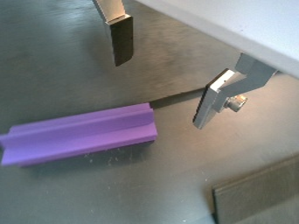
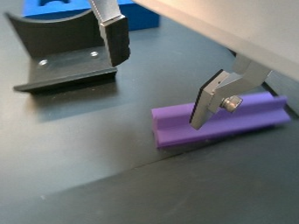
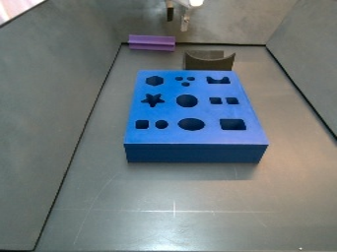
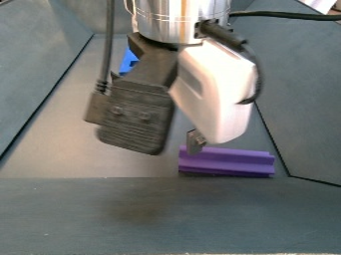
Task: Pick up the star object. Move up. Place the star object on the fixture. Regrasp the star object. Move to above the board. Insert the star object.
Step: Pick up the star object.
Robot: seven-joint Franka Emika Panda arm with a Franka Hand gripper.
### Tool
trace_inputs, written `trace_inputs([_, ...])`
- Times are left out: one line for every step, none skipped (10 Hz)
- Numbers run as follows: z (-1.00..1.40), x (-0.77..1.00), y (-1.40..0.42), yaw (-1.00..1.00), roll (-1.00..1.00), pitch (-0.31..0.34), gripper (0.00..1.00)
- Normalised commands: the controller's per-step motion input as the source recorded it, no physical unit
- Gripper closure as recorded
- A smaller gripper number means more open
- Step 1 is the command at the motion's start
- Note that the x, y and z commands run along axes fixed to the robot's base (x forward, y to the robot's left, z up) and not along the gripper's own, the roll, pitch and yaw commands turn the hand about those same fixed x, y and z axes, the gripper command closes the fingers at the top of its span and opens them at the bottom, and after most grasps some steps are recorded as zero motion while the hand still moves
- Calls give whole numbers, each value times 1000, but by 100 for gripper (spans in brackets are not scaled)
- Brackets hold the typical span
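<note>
The purple star object point(image 1: 82, 133) lies flat on the dark floor, and it also shows in the wrist view point(image 2: 251, 118) and in both side views point(image 3: 152, 41) point(image 4: 226, 161). My gripper point(image 1: 162, 92) hangs open and empty well above the floor, with nothing between the fingers. One finger point(image 2: 214, 98) is over the peg's end; the other is clear of it. The dark fixture point(image 2: 65, 57) stands close by, between the peg and the blue board point(image 3: 198, 138), as a side view point(image 3: 204, 60) shows.
Grey walls enclose the floor on the left and right point(image 3: 79, 89). The board's corner point(image 2: 142, 19) shows behind the fixture. A flat dark plate point(image 1: 263, 197) lies on the floor near the peg.
</note>
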Motion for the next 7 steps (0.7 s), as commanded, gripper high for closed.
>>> trace_inputs([-86,71,86,-691,-230,-241,0])
trace_inputs([-154,0,160,-523,-284,-260,0])
trace_inputs([-231,-283,271,-349,-300,-271,0])
trace_inputs([-303,-740,457,-117,-239,-249,0])
trace_inputs([-446,-789,340,-23,-237,-310,0])
trace_inputs([-549,-480,103,-146,-223,-233,0])
trace_inputs([-463,-269,-3,-374,-174,-180,0])
